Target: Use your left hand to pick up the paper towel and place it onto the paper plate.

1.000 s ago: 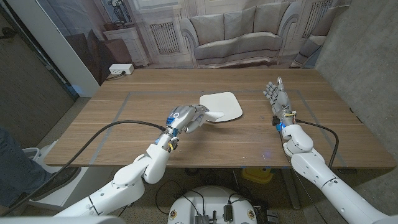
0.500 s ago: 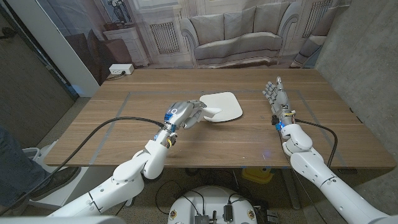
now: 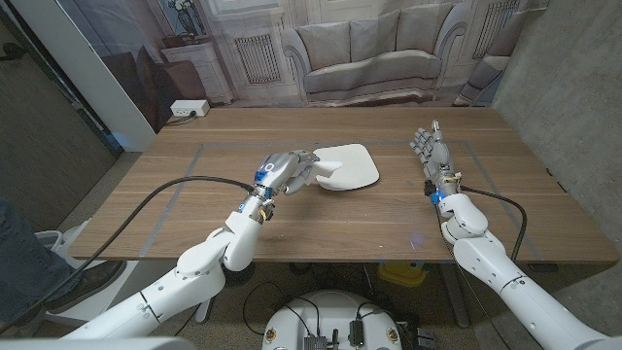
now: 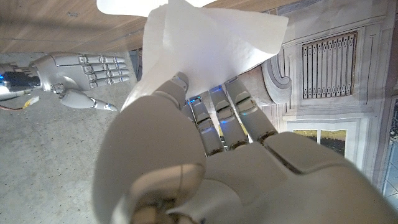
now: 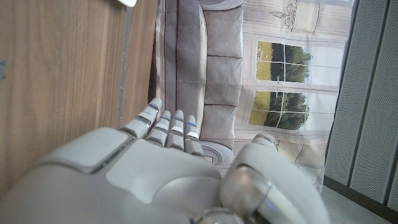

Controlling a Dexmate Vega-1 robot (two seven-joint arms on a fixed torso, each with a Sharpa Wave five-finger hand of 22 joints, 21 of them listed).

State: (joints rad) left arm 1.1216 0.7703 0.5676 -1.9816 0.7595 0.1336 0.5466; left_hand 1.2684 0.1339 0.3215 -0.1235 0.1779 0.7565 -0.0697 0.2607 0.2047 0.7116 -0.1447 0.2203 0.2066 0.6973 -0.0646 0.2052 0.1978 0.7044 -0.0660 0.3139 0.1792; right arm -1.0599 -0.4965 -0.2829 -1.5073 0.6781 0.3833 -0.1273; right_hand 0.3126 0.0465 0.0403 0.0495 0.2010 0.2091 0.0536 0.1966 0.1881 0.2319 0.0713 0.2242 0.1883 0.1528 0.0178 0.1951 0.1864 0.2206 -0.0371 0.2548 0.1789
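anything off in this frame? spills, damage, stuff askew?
Nothing stands out. The left hand holds the paper towel at the left edge of the paper plate; the right hand waits apart, fingers extended.

Paper towel (image 4: 205, 46) cut off by the left wrist frame edge, lower part hidden behind left hand (image 4: 211, 155) fingers; in head view it's too small against the white paper plate (image 3: 348, 165) to tell from the plate. Plate's left edge partly hidden by the paper towel. Right hand (image 5: 168, 174) palm side unseen in right wrist view; a white thing (image 5: 126, 2) cropped at the frame edge, can't tell what
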